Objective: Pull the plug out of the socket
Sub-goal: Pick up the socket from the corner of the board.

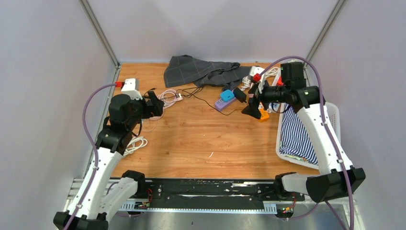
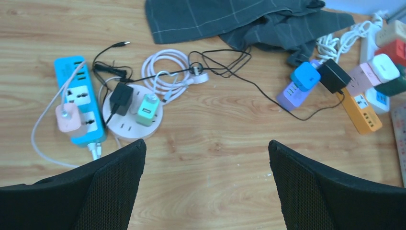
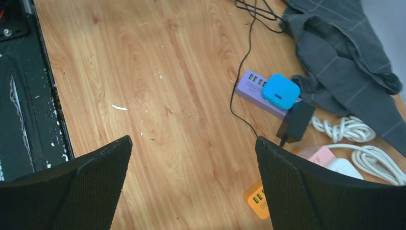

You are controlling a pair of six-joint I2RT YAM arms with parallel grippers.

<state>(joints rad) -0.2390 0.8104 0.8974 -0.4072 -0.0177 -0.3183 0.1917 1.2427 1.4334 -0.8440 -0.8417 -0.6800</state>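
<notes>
Several power strips with plugs lie on the wooden table. In the left wrist view a blue strip [image 2: 81,91] carries a pink plug [image 2: 70,118]. Beside it a round white socket [image 2: 125,128] holds a black plug [image 2: 121,96] and a green plug [image 2: 147,109]. Farther right a purple strip [image 2: 288,96] [image 3: 253,87] bears a blue plug [image 2: 305,76] [image 3: 280,91], next to a black adapter [image 3: 296,120] and an orange strip [image 2: 362,112]. My left gripper [image 2: 207,143] [image 1: 155,105] hangs open above the plugs on the left. My right gripper [image 3: 194,140] [image 1: 251,103] is open too, near the orange strip.
A grey checked cloth [image 1: 201,69] lies at the back. A white basket [image 1: 335,115] with striped fabric stands at the right edge. White cable coils lie at the left [image 1: 136,143] and back right [image 3: 342,128]. A black rail [image 1: 206,189] runs along the near edge.
</notes>
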